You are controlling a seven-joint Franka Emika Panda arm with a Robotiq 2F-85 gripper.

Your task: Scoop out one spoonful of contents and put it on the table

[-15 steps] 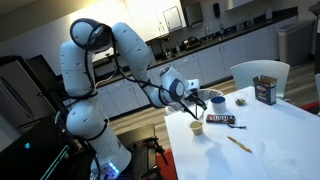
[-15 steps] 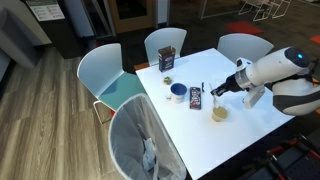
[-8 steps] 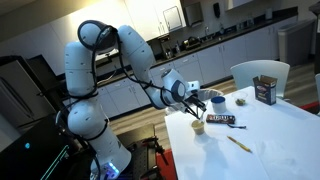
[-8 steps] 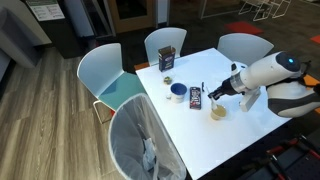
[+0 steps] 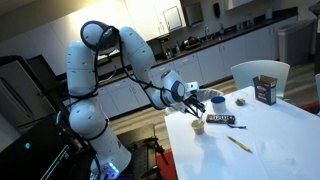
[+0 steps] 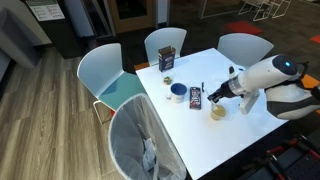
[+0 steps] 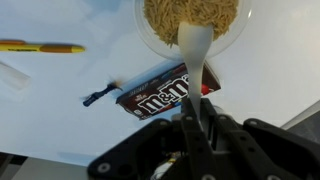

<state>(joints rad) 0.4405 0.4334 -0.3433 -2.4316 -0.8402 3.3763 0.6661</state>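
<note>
Fingers (image 7: 188, 128) clamped on the handle of the white spoon (image 7: 196, 45); it runs toward 12 o'clock, with its tip down inside the glass bowl (image 7: 143, 34). Contents (image 7: 190, 12) look like dry flakes: light, loose, likely to spill if tilted. The spoon looks stiff, thin and slick, so I judge a grip low on the handle best, held level. M&M's packet (image 7: 160, 98) lies under the handle, pencil (image 7: 40, 46) at 10 o'clock. Versus a second ago, the elbow sits lower and the wrist (image 6: 224, 93) has eased toward the bowl; the bowl on the table (image 7: 60, 115) has moved slightly
</note>
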